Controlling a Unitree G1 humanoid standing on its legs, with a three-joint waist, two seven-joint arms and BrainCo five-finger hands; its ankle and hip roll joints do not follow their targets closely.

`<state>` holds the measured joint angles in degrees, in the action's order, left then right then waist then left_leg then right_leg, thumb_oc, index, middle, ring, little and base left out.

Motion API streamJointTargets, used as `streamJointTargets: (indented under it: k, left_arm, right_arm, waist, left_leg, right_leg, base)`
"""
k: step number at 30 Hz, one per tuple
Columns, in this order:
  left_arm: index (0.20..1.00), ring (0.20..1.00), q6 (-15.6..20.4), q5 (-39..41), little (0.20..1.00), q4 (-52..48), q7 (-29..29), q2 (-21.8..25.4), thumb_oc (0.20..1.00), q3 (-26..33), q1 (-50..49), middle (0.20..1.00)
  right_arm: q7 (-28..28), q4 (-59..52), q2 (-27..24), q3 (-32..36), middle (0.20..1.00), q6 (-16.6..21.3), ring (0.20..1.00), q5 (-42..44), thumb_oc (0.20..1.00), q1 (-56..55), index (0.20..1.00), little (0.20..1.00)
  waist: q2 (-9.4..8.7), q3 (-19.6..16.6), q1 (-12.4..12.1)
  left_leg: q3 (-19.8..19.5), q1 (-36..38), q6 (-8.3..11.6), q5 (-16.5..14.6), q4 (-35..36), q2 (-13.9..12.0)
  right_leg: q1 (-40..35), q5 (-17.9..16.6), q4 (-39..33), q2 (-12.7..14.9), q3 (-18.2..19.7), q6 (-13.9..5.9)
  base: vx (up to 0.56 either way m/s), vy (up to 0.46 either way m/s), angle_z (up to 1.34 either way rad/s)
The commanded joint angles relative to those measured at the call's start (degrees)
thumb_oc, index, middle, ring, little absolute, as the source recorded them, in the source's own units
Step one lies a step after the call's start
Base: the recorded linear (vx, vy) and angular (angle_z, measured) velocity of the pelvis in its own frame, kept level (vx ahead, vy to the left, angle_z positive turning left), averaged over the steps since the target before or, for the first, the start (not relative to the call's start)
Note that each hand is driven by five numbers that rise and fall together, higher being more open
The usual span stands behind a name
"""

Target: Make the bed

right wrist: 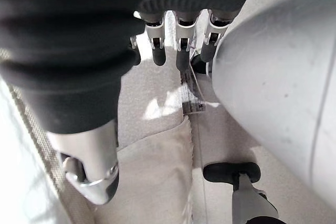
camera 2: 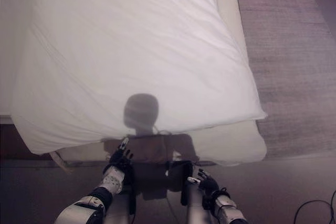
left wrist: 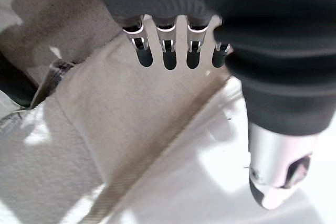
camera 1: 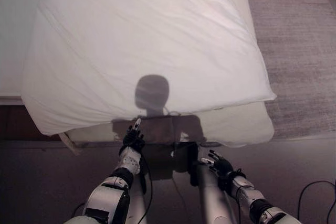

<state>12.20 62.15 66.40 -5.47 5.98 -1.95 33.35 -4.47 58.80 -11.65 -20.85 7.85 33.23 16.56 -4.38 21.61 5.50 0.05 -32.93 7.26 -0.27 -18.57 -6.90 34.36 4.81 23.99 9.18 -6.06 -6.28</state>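
White duvet over the mattress; both wrist views: left hand and right hand wide, empty, near its piped edge.

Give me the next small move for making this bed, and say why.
Probably reach the left hand forward to the near edge of the white duvet. Both hands are open and hold nothing, the right hand hangs lower, and the duvet stops short of the mattress end.

The duvet lies on the bed, covering the upper and middle frame, its lower edge short of the bed's foot. A rug lies at right. Left hand sits lower centre at the bed's foot; right hand lower right.
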Motion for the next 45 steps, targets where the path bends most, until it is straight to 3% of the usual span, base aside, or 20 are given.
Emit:
streamJointTargets:
  k: [1,11,21,22,24,25,26,36,42,45]
  left_arm:
    - [1.0,1.0,2.4,2.5,1.0,-0.5,-0.4,-1.5,1.0,2.5,2.9,1.0]
    - [1.0,1.0,6.0,7.6,1.0,-5.9,-2.1,-0.4,1.0,3.6,9.1,1.0]
    - [1.0,1.0,7.6,8.3,1.0,-9.4,-1.3,0.1,1.0,3.5,11.2,1.0]
    - [0.743,0.743,7.6,8.2,0.743,-9.2,-1.3,0.1,0.743,3.4,11.1,0.743]
    - [0.448,0.448,7.6,8.2,0.448,-8.6,-1.8,0.5,0.448,3.5,11.6,0.448]
    - [0.228,0.228,7.5,8.0,0.228,-8.3,-1.9,0.7,0.228,3.4,11.8,0.228]
    - [0.2,0.2,7.5,8.0,0.2,-7.7,-2.8,0.7,0.2,3.6,12.3,0.2]
    - [0.2,0.2,8.2,8.2,0.2,-8.1,-5.4,0.7,0.2,3.8,14.3,0.2]
    - [0.2,0.2,9.7,10.2,0.2,-18.4,-2.9,-1.2,0.2,1.8,11.4,0.2]
    - [0.2,0.2,9.2,11.7,0.2,-23.5,-0.4,-1.6,0.2,-0.2,9.3,0.2]
  right_arm:
    - [0.1,-3.1,-0.5,-2.1,1.0,2.3,1.0,-0.4,1.0,-0.9,1.0,1.0]
    - [0.6,-6.3,-1.3,-3.1,1.0,2.5,1.0,0.2,1.0,-2.1,1.0,1.0]
    - [0.8,-6.4,-1.3,-3.0,1.0,2.6,1.0,0.0,1.0,-3.8,1.0,1.0]
    - [0.9,-6.5,-1.3,-3.0,1.0,2.6,1.0,0.0,1.0,-3.8,1.0,1.0]
    - [1.0,-6.2,-1.2,-2.9,1.0,2.6,1.0,0.1,1.0,-3.7,1.0,1.0]
    - [1.1,-6.1,-1.2,-2.9,1.0,2.6,1.0,0.2,1.0,-3.6,1.0,1.0]
    - [1.2,-6.2,-1.3,-3.1,1.0,2.6,1.0,0.1,1.0,-3.6,1.0,1.0]
    - [1.2,-8.9,-1.5,-3.2,1.0,3.0,1.0,1.3,1.0,-2.6,1.0,1.0]
    - [-3.1,-17.3,-0.3,-3.2,1.0,3.0,1.0,12.7,1.0,-2.9,1.0,1.0]
    - [-7.1,-19.3,1.4,-4.2,1.0,1.0,1.0,21.3,1.0,-1.8,1.0,1.0]
  waist:
    - [-0.6,-0.9,0.7]
    - [-1.46,-0.5,1.9]
    - [-1.24,-1.2,2.2]
    - [-1.23,-1.2,2.2]
    - [-1.24,-1.3,2.2]
    - [-1.23,-1.3,2.1]
    - [-1.17,-1.3,2.1]
    - [-0.6,-1.1,2.1]
    - [-0.18,-0.3,1.4]
    - [0.19,0.4,0.5]
  left_leg:
    - [1.7,-3.2,-2.89,-1.9,-2.5,2.9]
    - [1.6,-4.2,-2.59,-2.1,-3.1,2.7]
    - [1.6,-4.6,-2.2,-2.0,-3.3,2.6]
    - [1.6,-4.7,-2.18,-2.0,-3.3,2.6]
    - [1.6,-4.8,-2.1,-2.0,-3.4,2.5]
    - [1.6,-4.8,-2.07,-2.0,-3.4,2.5]
    - [1.7,-4.9,-2.01,-1.8,-3.3,2.5]
    - [2.0,-4.9,-2.02,-1.6,-3.1,2.4]
    - [1.9,-4.8,-2.24,-1.3,-2.8,2.7]
    - [1.7,-4.2,-2.27,-1.2,-2.2,3.0]
  right_leg:
    - [1.7,-3.1,-2.8,-2.5,-0.5,-0.65]
    - [2.5,-3.0,-3.1,-3.1,-0.1,-0.33]
    - [3.0,-3.1,-3.2,-3.0,0.0,-0.15]
    - [3.0,-3.2,-3.3,-3.0,0.0,-0.16]
    - [3.0,-3.3,-3.3,-3.0,0.0,-0.17]
    - [3.1,-3.3,-3.3,-3.0,0.0,-0.16]
    - [3.1,-3.4,-3.4,-3.0,0.0,-0.14]
    - [3.1,-3.7,-3.7,-2.9,0.1,-0.39]
    - [2.7,-4.0,-4.1,-2.8,0.1,-0.37]
    - [2.1,-4.0,-4.5,-2.8,0.1,-0.32]
  base:
    - [0.04,0.023,-0.02]
    - [0.01,0.0,0.0]
    - [0.0,0.0,0.0]
    - [0.0,0.0,0.0]
    - [0.0,0.0,0.0]
    - [0.0,0.0,0.0]
    - [0.0,0.0,0.0]
    - [0.0,0.0,0.0]
    - [0.0,0.0,0.0]
    - [0.0,0.0,0.0]
